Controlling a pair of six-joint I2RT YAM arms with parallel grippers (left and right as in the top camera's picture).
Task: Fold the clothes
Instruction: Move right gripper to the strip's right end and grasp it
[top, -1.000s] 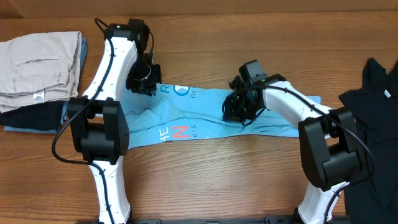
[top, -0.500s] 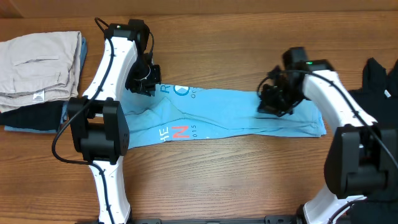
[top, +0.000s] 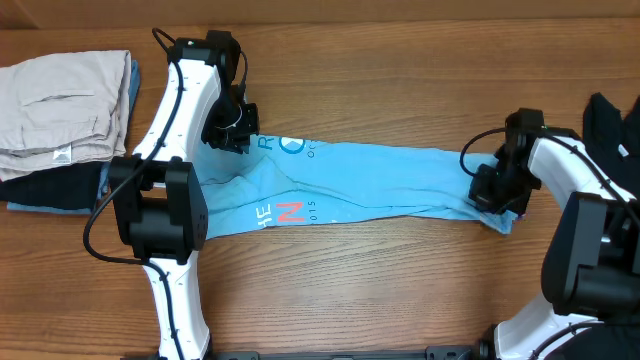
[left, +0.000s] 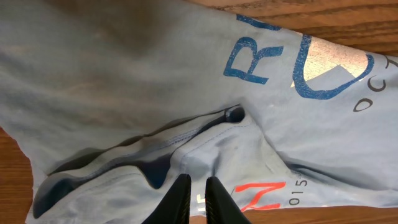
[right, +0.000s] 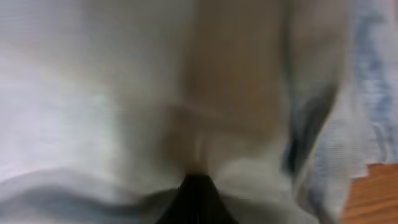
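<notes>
My light blue T-shirt (top: 370, 180) lies as a long narrow band beside the beige folded garment (top: 65, 100), so I judge that the lengthwise fold is made and the crosswise folds remain, with my left gripper (top: 234, 135) drawn nearly closed and empty above the end nearer that garment and my right gripper (top: 489, 191) shut and empty, sweeping over the end farther from it.

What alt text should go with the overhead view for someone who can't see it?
A light blue T-shirt lies stretched into a long band across a wooden table, the left gripper hovering above its left end and the right gripper smoothing its right end with shut fingers. A folded beige garment sits far left, a black garment far right.
</notes>
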